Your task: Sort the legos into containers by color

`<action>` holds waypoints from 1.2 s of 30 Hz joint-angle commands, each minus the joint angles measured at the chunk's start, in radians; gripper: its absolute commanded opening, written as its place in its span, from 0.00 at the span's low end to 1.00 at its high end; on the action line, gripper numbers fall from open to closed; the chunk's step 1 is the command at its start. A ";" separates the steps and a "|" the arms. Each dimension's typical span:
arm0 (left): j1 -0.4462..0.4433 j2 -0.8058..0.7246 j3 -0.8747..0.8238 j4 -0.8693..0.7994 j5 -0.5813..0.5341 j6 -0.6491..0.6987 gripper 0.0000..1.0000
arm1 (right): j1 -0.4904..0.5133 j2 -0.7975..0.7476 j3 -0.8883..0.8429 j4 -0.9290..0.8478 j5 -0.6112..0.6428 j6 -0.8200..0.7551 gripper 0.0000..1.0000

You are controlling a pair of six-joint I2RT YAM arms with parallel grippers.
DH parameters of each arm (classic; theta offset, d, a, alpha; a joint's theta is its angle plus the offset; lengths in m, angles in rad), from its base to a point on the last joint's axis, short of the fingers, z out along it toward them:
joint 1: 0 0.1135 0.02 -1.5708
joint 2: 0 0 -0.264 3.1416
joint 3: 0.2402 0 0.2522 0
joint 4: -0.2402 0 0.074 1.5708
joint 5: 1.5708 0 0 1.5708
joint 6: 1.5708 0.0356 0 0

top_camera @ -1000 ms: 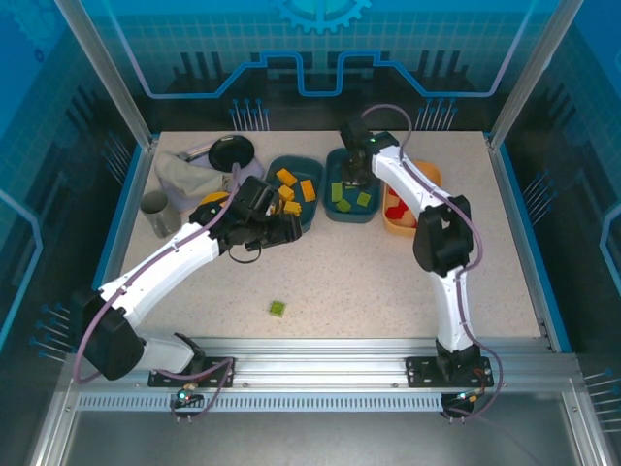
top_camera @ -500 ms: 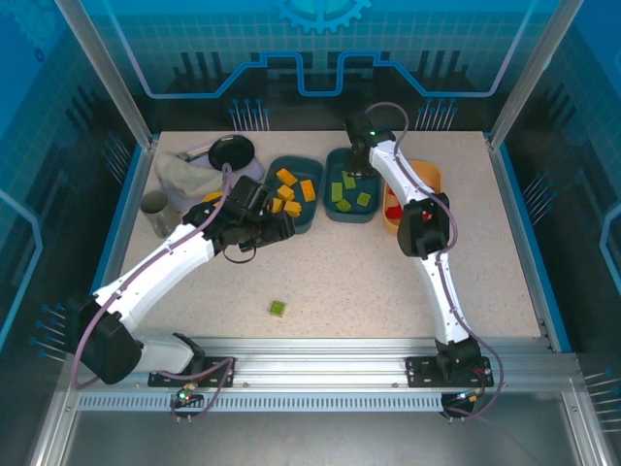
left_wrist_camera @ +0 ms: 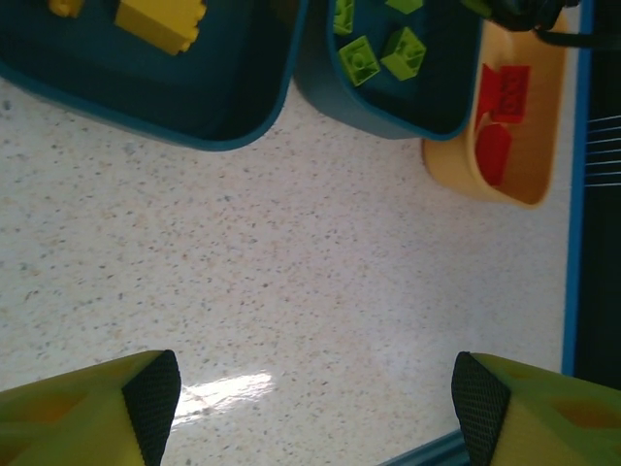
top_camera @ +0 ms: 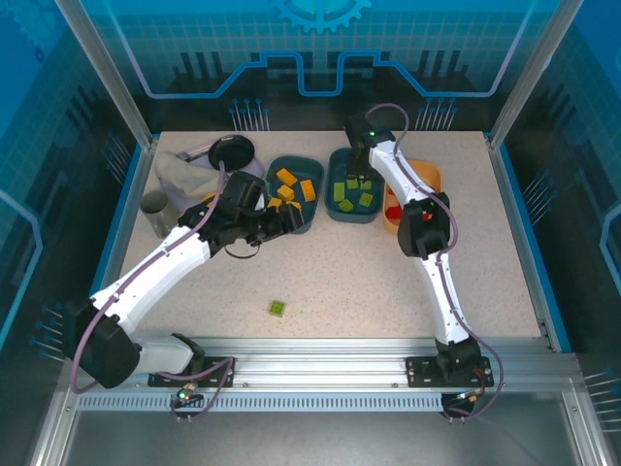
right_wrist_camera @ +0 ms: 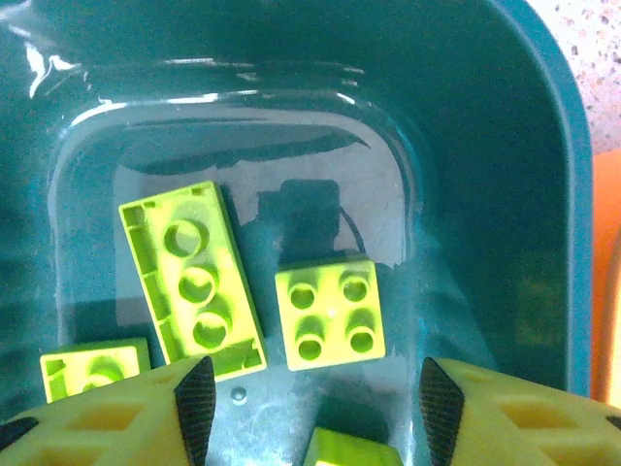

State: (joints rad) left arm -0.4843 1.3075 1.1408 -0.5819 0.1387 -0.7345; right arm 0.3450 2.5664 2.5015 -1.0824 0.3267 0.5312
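Green legos (right_wrist_camera: 330,320) beneath right gripper (right_wrist_camera: 310,396)

This is a robotics lab test cell: a speckled table (top_camera: 340,282) with a blue rim is fenced by aluminium posts (top_camera: 109,73) and blue panels (top_camera: 320,49) printed with a gear and circuit lines, and two white robot arms (top_camera: 165,262) are bolted to a metal rail (top_camera: 320,354).

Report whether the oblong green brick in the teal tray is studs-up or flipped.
Flipped: the oblong green brick shows its hollow underside with three tubes.
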 commanded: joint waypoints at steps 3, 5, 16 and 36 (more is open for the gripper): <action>0.065 -0.071 -0.042 0.056 0.099 -0.052 0.78 | 0.068 -0.183 -0.083 0.062 -0.029 -0.063 0.59; 0.093 -0.103 -0.060 0.056 0.105 -0.072 0.78 | 0.114 -0.268 -0.181 0.123 -0.066 -0.110 0.59; 0.144 -0.325 -0.036 -0.441 -0.206 -0.125 0.78 | 0.467 -0.646 -0.870 0.403 -0.442 -0.363 0.73; 0.144 -0.728 -0.113 -0.748 -0.284 -0.238 0.78 | 0.777 -0.522 -0.981 0.345 -0.398 -0.461 0.78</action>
State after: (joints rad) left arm -0.3485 0.5922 1.0084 -1.2964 -0.1169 -0.9485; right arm 1.1011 2.0117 1.4834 -0.7097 -0.0830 0.0967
